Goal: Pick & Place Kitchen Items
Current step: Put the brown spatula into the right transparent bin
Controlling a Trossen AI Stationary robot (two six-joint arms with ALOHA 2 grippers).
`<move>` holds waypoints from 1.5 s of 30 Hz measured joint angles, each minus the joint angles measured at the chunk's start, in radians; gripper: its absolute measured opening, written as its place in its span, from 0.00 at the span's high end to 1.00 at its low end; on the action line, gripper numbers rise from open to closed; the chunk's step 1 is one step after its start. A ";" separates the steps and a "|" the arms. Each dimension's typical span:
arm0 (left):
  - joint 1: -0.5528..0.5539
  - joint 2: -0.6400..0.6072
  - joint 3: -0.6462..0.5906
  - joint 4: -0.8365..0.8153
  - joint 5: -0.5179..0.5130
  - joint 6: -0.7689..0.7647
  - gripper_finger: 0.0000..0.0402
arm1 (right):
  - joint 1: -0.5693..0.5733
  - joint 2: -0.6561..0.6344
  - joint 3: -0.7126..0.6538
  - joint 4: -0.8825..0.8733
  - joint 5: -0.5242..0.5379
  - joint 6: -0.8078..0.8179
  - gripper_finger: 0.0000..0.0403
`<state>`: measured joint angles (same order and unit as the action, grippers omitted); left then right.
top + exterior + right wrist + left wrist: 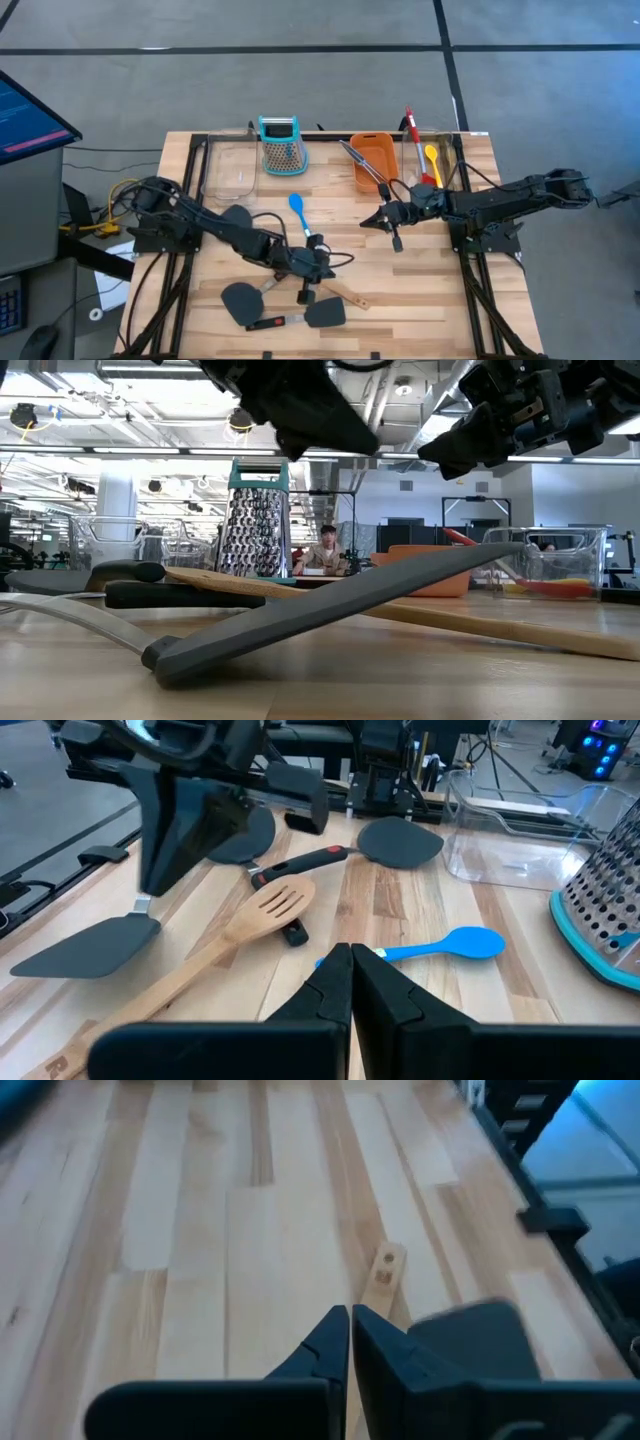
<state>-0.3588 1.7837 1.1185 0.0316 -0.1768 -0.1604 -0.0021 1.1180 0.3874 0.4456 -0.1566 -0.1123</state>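
The wooden slotted turner (272,906) lies flat on the table's near middle; its handle (352,299) also shows in the left wrist view (383,1272). Black spatulas (240,300) (325,313) lie around it, and one (330,610) lies beside the wooden handle. The blue spoon (298,207) (452,945) lies mid-table. Red and yellow spoons (428,160) rest in a clear container at the far right. My left gripper (327,274) (350,1330) is shut and empty above the turner. My right gripper (366,224) (350,970) is shut and empty, right of the blue spoon.
The teal-topped grater (280,143) stands at the far middle. The orange tub (372,160) beside it holds a long dark utensil. An empty clear container (230,170) sits at the far left. People show in the room beyond the table in the low view.
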 joint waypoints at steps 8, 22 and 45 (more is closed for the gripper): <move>0.000 -0.023 0.000 -0.062 -0.006 -0.001 0.99 | 0.000 0.000 0.000 0.003 0.000 -0.003 1.00; 0.000 -0.023 -0.093 -0.099 -0.006 -0.001 0.99 | 0.000 0.000 0.000 0.003 0.000 -0.002 1.00; 0.000 -0.023 -0.095 -0.098 -0.003 -0.058 0.99 | 0.000 0.000 0.000 0.003 0.000 -0.001 1.00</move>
<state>-0.3588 1.7603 1.0233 -0.0666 -0.1799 -0.2188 -0.0025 1.1179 0.3874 0.4484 -0.1566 -0.1129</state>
